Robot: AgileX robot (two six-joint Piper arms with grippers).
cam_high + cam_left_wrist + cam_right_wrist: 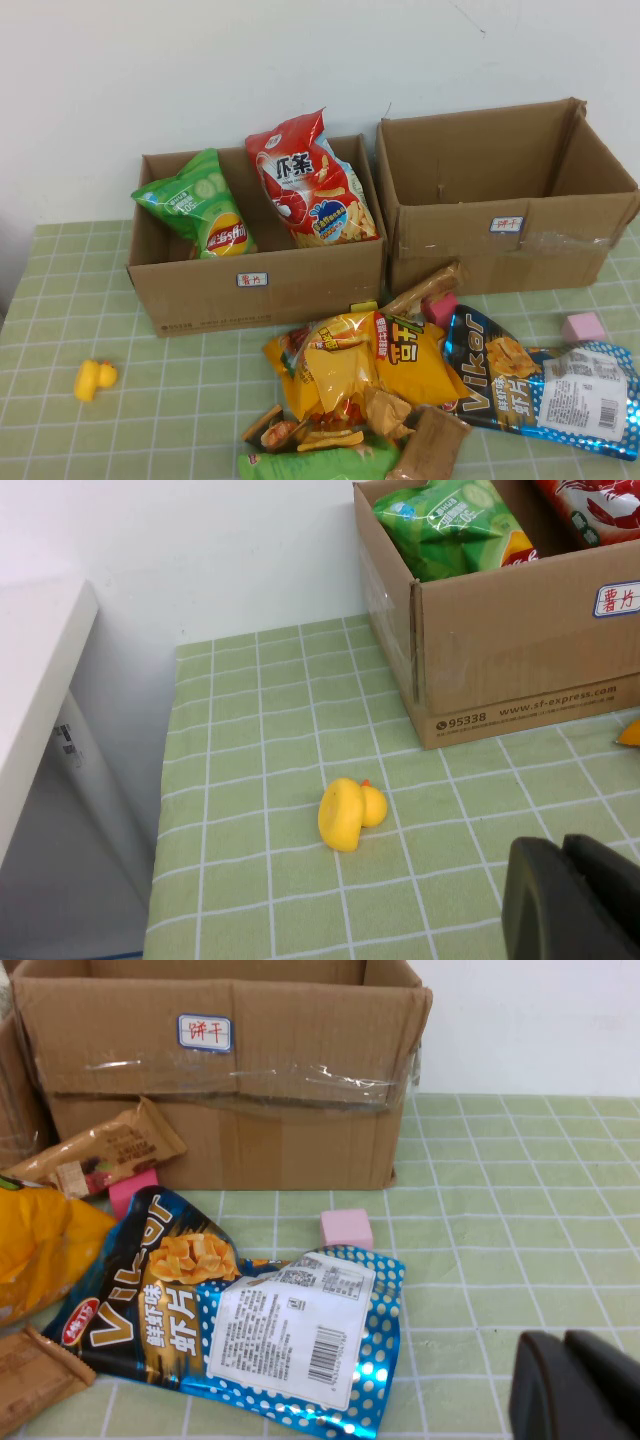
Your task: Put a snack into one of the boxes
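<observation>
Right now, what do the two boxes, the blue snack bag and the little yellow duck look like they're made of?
Both boxes, left box and right box, look like matte brown corrugated cardboard, with creased flaps and clear tape. The blue snack bag seems to be glossy foil-backed plastic film; it glints and crinkles. The yellow duck looks like smooth rubber or soft plastic, though the look leaves it open.

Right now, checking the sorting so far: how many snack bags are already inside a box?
2, both in the left box: the green chip bag on its left side, the red bag on its right. The right box shows none; its floor is partly hidden.
</observation>
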